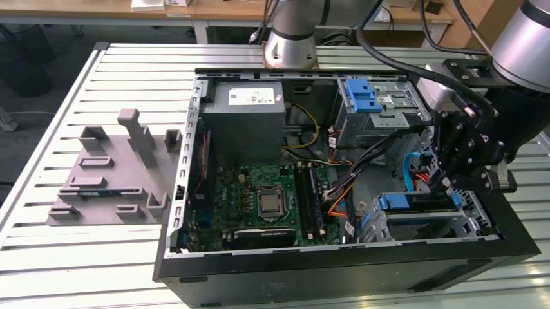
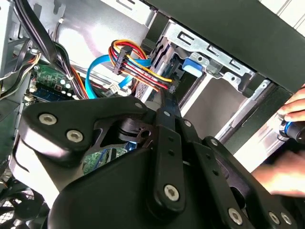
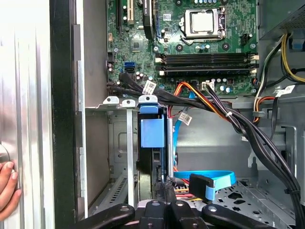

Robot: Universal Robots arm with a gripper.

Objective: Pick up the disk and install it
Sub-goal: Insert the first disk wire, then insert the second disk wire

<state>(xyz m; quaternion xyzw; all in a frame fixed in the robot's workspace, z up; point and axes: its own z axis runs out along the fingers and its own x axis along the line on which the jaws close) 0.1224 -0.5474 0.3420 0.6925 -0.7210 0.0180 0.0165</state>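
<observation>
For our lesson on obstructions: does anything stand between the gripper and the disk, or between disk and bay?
Nothing visible does. The disk already sits in the metal cage, the gripper close beside it; the blue cable lies to one side.

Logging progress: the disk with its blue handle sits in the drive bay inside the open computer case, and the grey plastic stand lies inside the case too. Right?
Not quite. The grey plastic stand lies outside the open computer case, on the slatted table, as the exterior view shows. The disk does sit in the drive bay.

One disk (image 3: 152, 131), one tool (image 3: 164, 183)
</observation>
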